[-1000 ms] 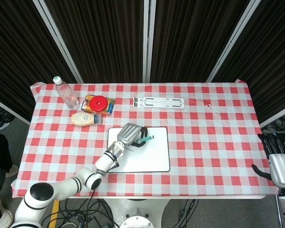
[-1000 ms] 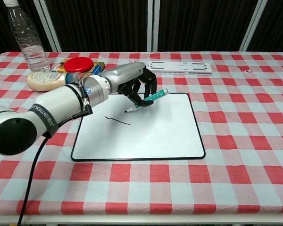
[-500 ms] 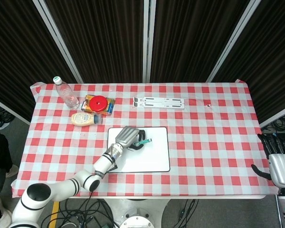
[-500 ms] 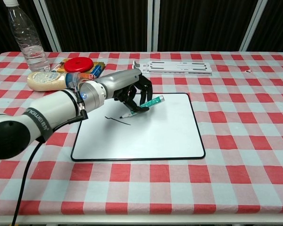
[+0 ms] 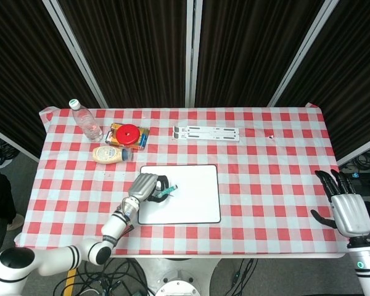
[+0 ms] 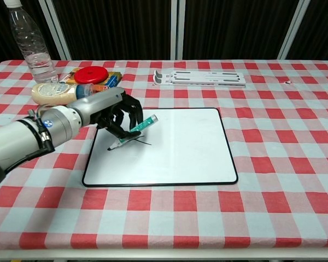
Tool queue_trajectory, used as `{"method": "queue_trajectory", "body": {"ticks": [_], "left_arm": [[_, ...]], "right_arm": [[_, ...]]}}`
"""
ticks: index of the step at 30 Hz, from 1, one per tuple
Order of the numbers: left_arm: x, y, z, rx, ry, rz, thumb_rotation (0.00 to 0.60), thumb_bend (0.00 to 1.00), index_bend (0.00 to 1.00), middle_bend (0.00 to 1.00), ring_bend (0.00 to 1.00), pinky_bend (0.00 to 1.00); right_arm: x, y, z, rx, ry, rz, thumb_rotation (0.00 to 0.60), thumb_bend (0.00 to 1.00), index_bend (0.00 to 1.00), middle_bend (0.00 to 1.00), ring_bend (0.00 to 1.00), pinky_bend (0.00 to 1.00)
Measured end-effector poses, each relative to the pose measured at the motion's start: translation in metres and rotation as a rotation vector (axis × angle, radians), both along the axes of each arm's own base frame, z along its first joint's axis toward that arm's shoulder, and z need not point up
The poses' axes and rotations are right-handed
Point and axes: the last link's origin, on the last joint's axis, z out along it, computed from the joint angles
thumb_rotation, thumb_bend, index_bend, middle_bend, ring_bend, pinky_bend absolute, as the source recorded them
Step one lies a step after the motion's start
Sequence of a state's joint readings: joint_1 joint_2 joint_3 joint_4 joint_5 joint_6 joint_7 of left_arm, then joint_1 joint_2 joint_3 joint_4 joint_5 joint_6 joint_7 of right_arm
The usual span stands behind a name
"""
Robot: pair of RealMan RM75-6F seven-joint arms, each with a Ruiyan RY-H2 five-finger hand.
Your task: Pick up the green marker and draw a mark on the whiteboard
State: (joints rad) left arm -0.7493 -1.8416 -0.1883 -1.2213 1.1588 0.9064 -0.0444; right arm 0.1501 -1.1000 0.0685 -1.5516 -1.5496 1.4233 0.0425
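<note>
Two hands in view, well apart: left hand [image 6: 110, 112] low over the left part of the whiteboard [image 6: 175, 150], fingers [image 6: 126, 117] curled around the green marker [image 6: 132, 131] and pinching it near its middle; right hand [image 5: 347, 209] off past the right edge of the tabletop [image 5: 277, 179], palm down, fingers spread and holding nothing. Marker tilted, dark tip down and to the left, just at the board surface near the board's left edge in the chest view, though actual contact not clear; capless green barrel rising up and to the right out of the hand. Short dark line [image 6: 144, 143] on the white surface just right of the tip, partly hidden behind the marker. Whiteboard flat on the red-and-white checked cloth, black-rimmed, roughly at the middle of the tabletop and closer to the near side. Behind the left hand, a squat mayonnaise bottle [image 6: 53, 93] lying on its side, touching or just beside a colourful box with a red round lid [image 6: 91, 75] on top. Clear plastic water bottle [image 6: 30, 43] upright at the far left corner. Pale slotted bracket [image 6: 201, 78] lying flat beyond the board's far edge. Dark curtain panels behind the whole scene.
</note>
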Motion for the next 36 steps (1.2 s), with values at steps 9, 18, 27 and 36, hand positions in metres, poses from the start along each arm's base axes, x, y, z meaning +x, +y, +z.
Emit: {"method": "queue_trajectory", "body": {"ticks": [9,18,27,36], "left_arm": [[0.005,0.010,0.062,0.178,-0.002,-0.060,0.600,0.50,0.54,0.54,0.64,0.83],[-0.041,0.025,0.081,0.230,0.390,-0.001,0.600,0.46,0.47,0.44,0.50,0.75],[-0.068,0.024,0.079,0.166,0.662,0.086,0.600,0.18,0.10,0.11,0.20,0.58],[-0.045,-0.004,0.122,0.236,0.489,0.109,0.600,0.09,0.07,0.00,0.04,0.28]], "right_arm": [[-0.004,0.008,0.016,-0.050,-0.002,0.000,0.600,0.10,0.00,0.11,0.00,0.00],[-0.008,0.006,0.014,-0.042,-0.004,-0.012,0.600,0.10,0.00,0.11,0.00,0.00],[-0.007,0.007,0.015,-0.045,0.000,-0.010,0.600,0.10,0.00,0.11,0.00,0.00],[-0.012,0.013,0.031,-0.089,0.016,-0.034,0.600,0.11,0.00,0.11,0.00,0.00]]}}
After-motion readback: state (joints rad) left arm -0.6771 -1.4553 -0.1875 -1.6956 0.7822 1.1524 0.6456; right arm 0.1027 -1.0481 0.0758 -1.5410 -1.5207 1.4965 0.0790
